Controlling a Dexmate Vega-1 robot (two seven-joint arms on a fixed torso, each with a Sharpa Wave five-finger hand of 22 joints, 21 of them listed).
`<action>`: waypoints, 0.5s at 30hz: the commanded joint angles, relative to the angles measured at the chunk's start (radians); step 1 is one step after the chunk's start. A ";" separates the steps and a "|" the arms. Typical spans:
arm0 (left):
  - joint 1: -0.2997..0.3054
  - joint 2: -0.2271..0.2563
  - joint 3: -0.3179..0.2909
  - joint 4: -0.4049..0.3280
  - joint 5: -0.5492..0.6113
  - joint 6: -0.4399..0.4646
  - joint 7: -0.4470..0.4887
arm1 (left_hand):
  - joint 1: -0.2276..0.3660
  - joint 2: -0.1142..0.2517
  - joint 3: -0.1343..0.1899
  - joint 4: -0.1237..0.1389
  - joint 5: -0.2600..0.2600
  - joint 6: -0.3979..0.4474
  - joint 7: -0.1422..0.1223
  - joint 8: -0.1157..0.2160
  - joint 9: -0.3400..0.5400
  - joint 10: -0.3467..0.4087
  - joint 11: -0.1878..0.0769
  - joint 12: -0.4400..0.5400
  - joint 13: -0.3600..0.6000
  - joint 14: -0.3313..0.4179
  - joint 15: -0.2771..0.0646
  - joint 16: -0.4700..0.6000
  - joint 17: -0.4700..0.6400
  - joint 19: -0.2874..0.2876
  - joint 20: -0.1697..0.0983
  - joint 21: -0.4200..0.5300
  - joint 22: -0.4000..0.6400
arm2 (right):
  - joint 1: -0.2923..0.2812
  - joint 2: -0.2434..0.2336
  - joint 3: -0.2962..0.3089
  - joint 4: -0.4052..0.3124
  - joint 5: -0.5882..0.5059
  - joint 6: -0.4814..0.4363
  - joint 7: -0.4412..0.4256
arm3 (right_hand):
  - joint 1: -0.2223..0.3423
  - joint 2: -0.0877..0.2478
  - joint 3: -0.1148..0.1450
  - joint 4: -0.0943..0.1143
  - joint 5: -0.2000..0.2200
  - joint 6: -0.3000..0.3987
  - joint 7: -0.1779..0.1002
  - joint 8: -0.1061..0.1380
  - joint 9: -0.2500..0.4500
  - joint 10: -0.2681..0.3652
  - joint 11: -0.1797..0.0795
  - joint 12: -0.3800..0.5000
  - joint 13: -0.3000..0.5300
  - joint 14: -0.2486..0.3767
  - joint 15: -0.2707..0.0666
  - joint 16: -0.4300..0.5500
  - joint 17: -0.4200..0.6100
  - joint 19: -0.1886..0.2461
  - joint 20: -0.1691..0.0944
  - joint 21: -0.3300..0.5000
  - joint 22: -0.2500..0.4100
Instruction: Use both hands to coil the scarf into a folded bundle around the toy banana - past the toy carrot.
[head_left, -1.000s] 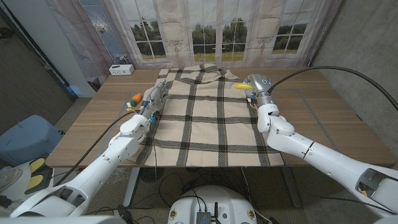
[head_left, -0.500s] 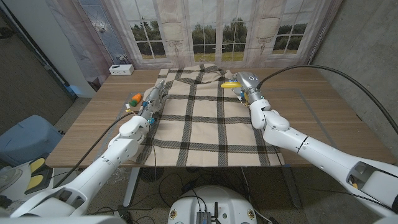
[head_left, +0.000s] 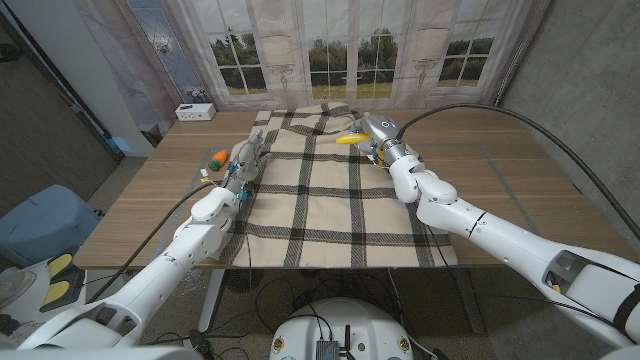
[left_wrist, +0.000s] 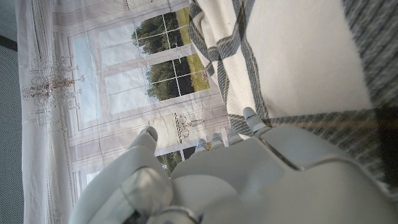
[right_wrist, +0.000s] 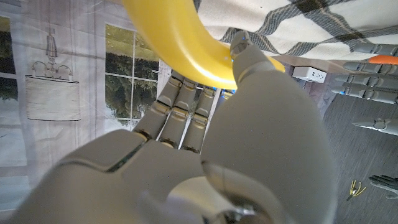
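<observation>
Scarf, a cream plaid cloth with dark bands, lay spread over the middle of the wooden table, its near hem hanging at the table's front edge and its far end bunched toward twelve o'clock. The toy banana sat in the right hand, held above the cloth's far part at about one o'clock from the scarf's centre. In the right wrist view the fingers curled under the yellow fruit and the thumb pressed on its top, so the grasp looked firm. The banana's long axis ran roughly nine to three, its free end pointing toward nine o'clock, over the plaid.

The left hand rested at the scarf's left border, at about nine o'clock from centre. Its fingers reached along the cloth edge; they were open and not pinching the fabric. The toy carrot lay on bare wood just beside that hand, further out toward nine o'clock.

By my judgement the banana had yet to be set down on the cloth, and the right hand was the one placed to do it; the coiling had not begun.
</observation>
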 joint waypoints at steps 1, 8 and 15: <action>-0.009 -0.007 -0.001 0.021 -0.005 -0.004 -0.008 | 0.000 0.008 -0.001 -0.005 0.006 -0.052 -0.006 0.000 0.004 -0.129 0.004 0.002 0.005 -0.114 0.006 0.004 0.003 -0.100 0.006 -0.003 0.004 | 0.035 0.032 -0.017 0.052 0.002 0.085 0.087 | 0.115 0.123 0.005 0.005 0.006 0.093 -0.060 0.003 0.004 0.035 -0.039 0.000 0.009 0.043 -0.185 -0.006 0.001 -0.004 -0.001 0.007 0.003; -0.017 -0.012 0.000 0.033 -0.006 0.000 -0.009 | 0.000 0.009 -0.001 -0.006 0.005 -0.052 -0.005 0.000 0.004 -0.129 0.005 0.002 0.005 -0.114 0.007 0.004 0.003 -0.099 0.007 -0.006 0.004 | 0.060 0.048 -0.026 0.080 0.032 0.105 0.170 | 0.111 0.132 0.008 0.010 0.005 0.082 -0.059 -0.002 0.004 0.023 -0.040 -0.010 0.000 0.036 -0.185 -0.032 -0.003 -0.018 0.004 0.015 0.002; -0.028 -0.017 0.002 0.047 -0.007 0.003 -0.011 | -0.001 0.009 -0.002 -0.007 0.005 -0.052 -0.005 0.000 0.004 -0.129 0.003 0.002 0.005 -0.115 0.006 0.003 0.003 -0.098 0.005 -0.009 0.004 | 0.095 0.072 -0.041 0.125 0.070 0.118 0.260 | 0.083 0.154 0.014 0.033 0.002 0.052 -0.057 -0.018 0.002 -0.014 -0.030 -0.036 -0.016 0.013 -0.175 -0.080 -0.020 -0.036 0.012 0.025 -0.003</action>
